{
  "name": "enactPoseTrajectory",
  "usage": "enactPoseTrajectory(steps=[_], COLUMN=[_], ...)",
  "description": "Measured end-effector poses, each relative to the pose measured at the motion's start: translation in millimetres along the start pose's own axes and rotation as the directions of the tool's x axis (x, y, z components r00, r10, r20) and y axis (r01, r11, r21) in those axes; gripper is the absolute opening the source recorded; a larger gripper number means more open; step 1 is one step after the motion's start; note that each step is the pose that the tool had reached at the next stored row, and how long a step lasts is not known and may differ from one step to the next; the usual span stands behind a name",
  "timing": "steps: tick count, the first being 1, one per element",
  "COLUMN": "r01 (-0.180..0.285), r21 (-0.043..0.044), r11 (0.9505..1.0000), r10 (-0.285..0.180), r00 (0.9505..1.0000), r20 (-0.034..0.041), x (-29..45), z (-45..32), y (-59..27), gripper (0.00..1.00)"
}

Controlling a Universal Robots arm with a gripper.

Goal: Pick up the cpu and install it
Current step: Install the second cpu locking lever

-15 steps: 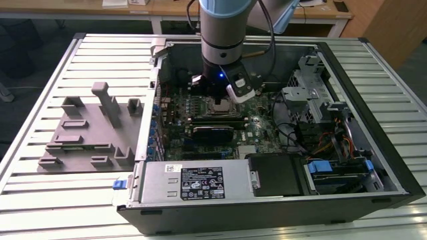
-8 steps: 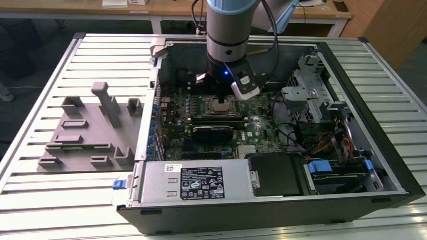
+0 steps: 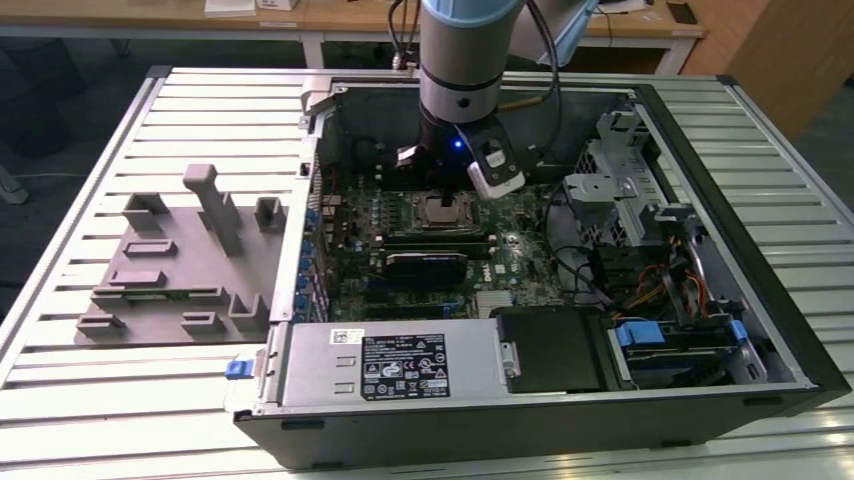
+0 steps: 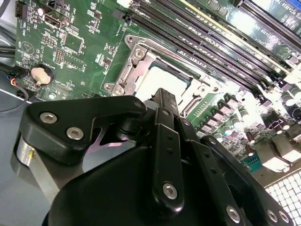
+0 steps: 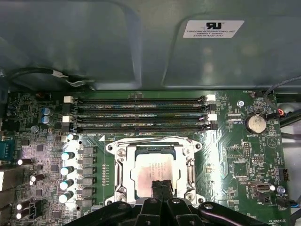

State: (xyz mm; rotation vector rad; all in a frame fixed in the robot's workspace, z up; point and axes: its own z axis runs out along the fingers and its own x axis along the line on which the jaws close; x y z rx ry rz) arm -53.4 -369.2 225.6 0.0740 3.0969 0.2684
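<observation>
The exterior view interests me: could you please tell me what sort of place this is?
Probably a robotics lab or test bench for computer assembly. An opened computer case lies on a slatted metal table, a grey fixture tray sits beside it, and wooden desks stand behind.

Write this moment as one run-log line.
gripper: shut, over socket | silvery square cpu: seated in metal socket frame | green motherboard: inside open case
</observation>
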Motion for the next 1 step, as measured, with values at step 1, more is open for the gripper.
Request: enactPoseTrajectory(steps=[1], r01=[0.0], r21=[0.0001], r11=[1.0], r10=[0.0], r00=[1.0], r20=[0.0], x=[0.0], z=[0.0], y=[0.0], gripper=[0.11])
